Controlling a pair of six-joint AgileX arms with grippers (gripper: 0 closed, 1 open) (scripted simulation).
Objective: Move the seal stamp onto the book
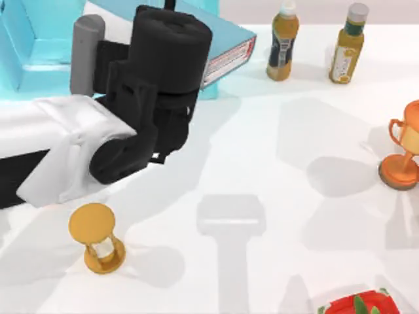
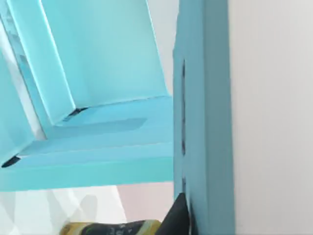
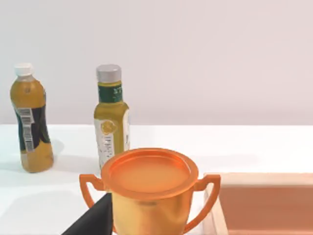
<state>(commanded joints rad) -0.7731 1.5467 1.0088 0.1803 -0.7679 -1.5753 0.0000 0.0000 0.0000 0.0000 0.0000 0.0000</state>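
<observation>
The left arm point(image 1: 98, 131) is seen reaching across the upper left of the worktop point(image 1: 275, 176), its black wrist held over the front of the turquoise shelf point(image 1: 39, 39). The book point(image 1: 226, 39) is seen at the left gripper over the front of the shelf at the back left, its teal cover partly hidden under that wrist and a white, printed edge left exposed. In the left wrist view the shelf's walls point(image 2: 112, 73) are shown from very close, with a dark tip of the left gripper point(image 2: 178, 219) against a teal panel; whether its jaws are released or clenched cannot be told. An hourglass point(image 1: 98, 239) is stood upright near the front left, apart from the arm. Two yellow bottles point(image 1: 283, 40) point(image 1: 347, 44) are placed upright along the back right, near each other but not touching. An orange trophy point(image 1: 400, 157) is set at the right edge, and a red item point(image 1: 360, 304) is cut off by the front edge. In the right wrist view the right gripper point(image 3: 95, 220) is held just in front of the trophy point(image 3: 149, 191), the bottles point(image 3: 32, 122) point(image 3: 111, 122) are seen beyond it, and an orange tray point(image 3: 264, 205) lies just beside it; the state of those jaws cannot be told.
</observation>
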